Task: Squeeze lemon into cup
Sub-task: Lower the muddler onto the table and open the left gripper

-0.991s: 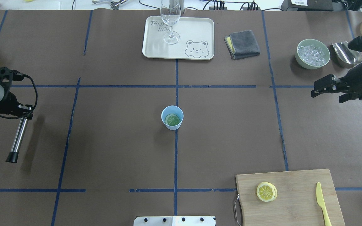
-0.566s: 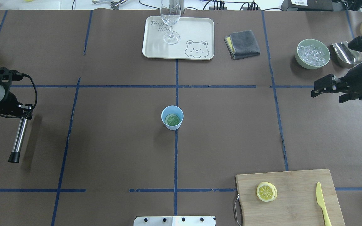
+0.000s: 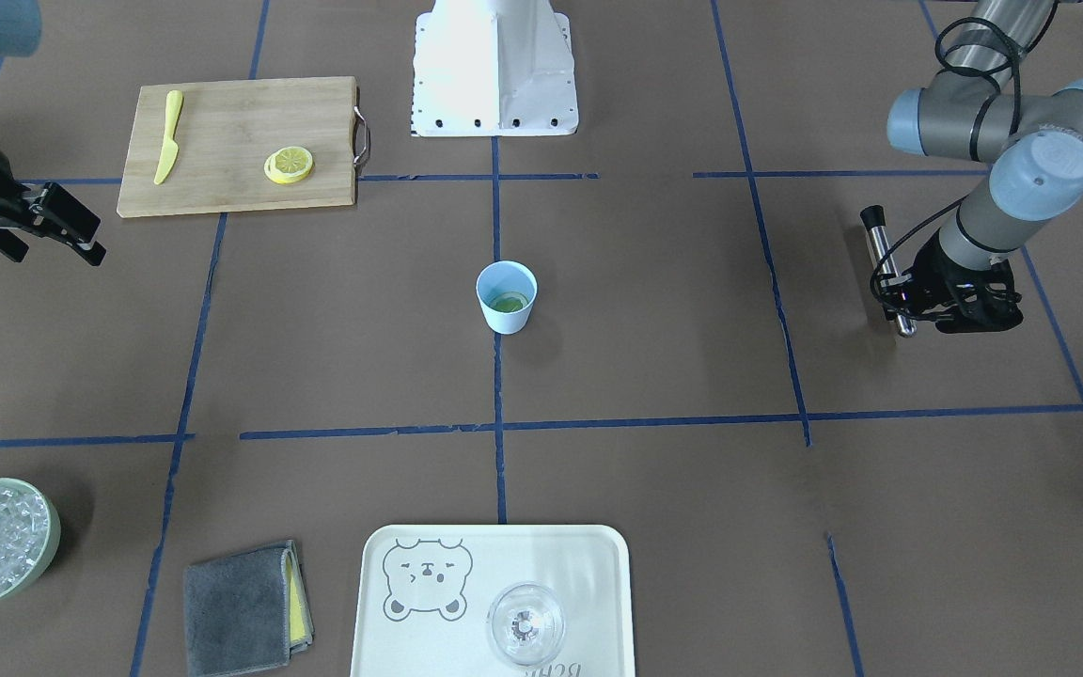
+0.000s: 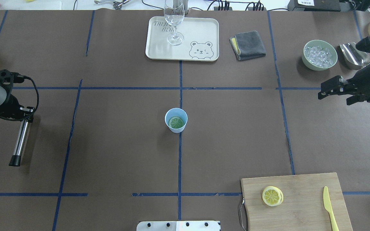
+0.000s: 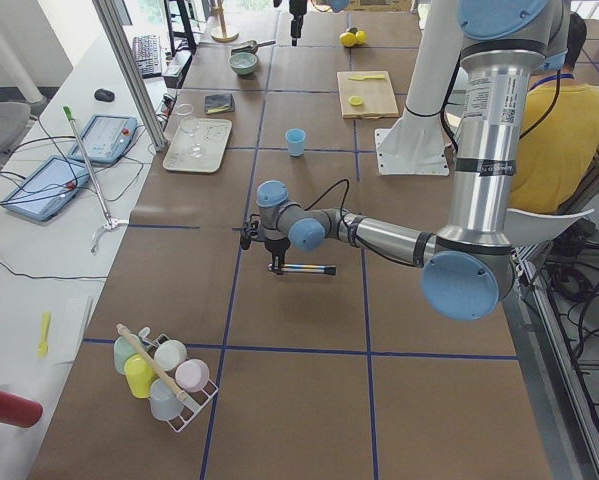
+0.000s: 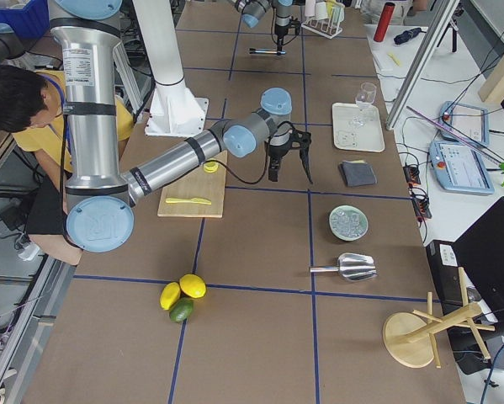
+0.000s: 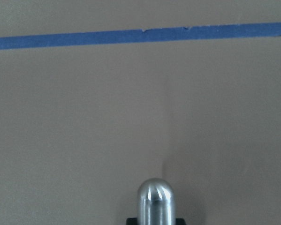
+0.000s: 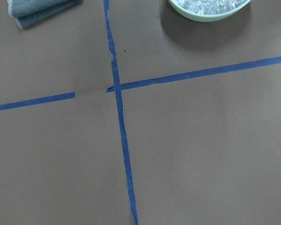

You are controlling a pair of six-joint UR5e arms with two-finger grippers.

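The pale blue cup (image 4: 176,129) stands at the table's middle, with one lemon slice (image 4: 176,122) lying flat inside it; the front view shows the cup (image 3: 505,322) and the slice (image 3: 508,302) too. A second lemon slice (image 4: 272,195) lies on the wooden cutting board (image 4: 303,186) at the near right. My left gripper (image 4: 25,115) is at the far left, shut on a steel rod with a black tip (image 4: 19,141), held low over the table. My right gripper (image 4: 334,98) hangs open and empty at the far right, well away from cup and board.
A yellow knife (image 4: 330,208) lies on the board's right side. At the back stand a cream tray (image 4: 201,32) with a clear glass (image 4: 174,19), a grey cloth (image 4: 247,45), a green bowl of ice (image 4: 319,67) and a metal scoop (image 4: 352,56).
My left arm has shifted slightly and the rod sits a little closer to its shadow. The right arm, the cup and both slices have not moved.
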